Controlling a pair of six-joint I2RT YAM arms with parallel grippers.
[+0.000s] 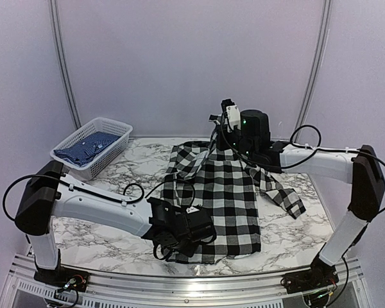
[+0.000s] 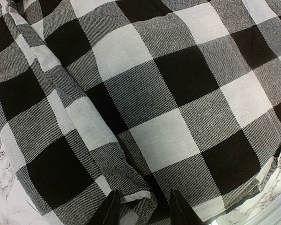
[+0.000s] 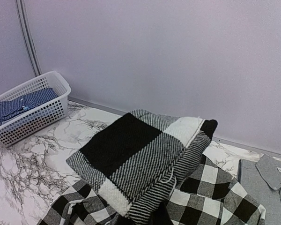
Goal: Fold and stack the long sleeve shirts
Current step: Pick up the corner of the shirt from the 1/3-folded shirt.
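Note:
A black-and-white checked long sleeve shirt [image 1: 224, 192] lies spread on the marble table. One sleeve [image 1: 282, 192] trails to the right. My left gripper [image 1: 194, 242] is low over the near left hem. In the left wrist view it [image 2: 145, 213] is open, its dark fingertips [image 2: 110, 211] astride a folded edge of the cloth [image 2: 131, 140]. My right gripper [image 1: 226, 138] is at the shirt's far edge, shut on a lifted fold. That fold [image 3: 140, 164] takes up the lower middle of the right wrist view and hides the fingers.
A white basket [image 1: 93, 146] holding blue cloth stands at the back left, also seen in the right wrist view [image 3: 28, 110]. A grey collared shirt [image 3: 267, 187] lies at the back right by the wall. The metal table rail [image 1: 192, 282] runs along the front.

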